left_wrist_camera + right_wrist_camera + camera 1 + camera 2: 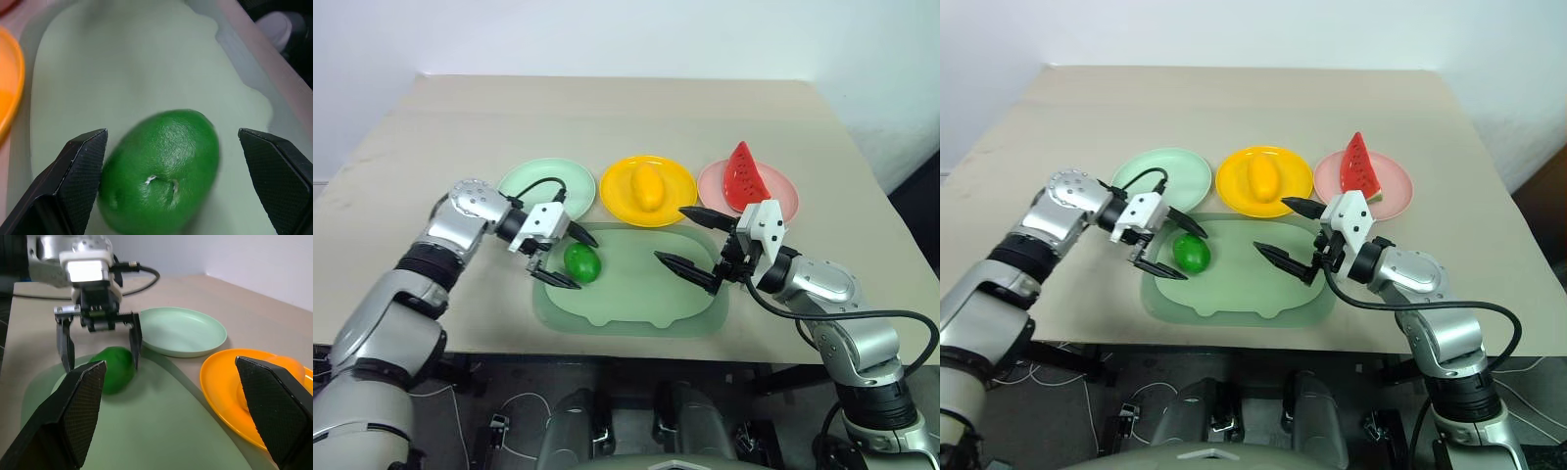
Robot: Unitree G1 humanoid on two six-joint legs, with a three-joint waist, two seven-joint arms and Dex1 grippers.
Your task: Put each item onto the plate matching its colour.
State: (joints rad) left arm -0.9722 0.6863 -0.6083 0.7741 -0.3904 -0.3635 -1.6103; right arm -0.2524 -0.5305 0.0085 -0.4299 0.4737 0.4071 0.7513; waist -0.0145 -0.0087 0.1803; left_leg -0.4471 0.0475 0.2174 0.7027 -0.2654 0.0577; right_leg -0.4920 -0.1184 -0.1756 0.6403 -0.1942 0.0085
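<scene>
bright, even light, soft shadows

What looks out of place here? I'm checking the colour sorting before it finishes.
Only the green fruit: it lies on the pale green tray, not on the mint green plate. The open left pincer straddles it.

Left gripper (1167,251) hangs spread around the green fruit (1191,254) on tray (1234,294).

Green fruit (582,262) on tray (636,304); mango (647,185), watermelon (744,178) plated.
</scene>
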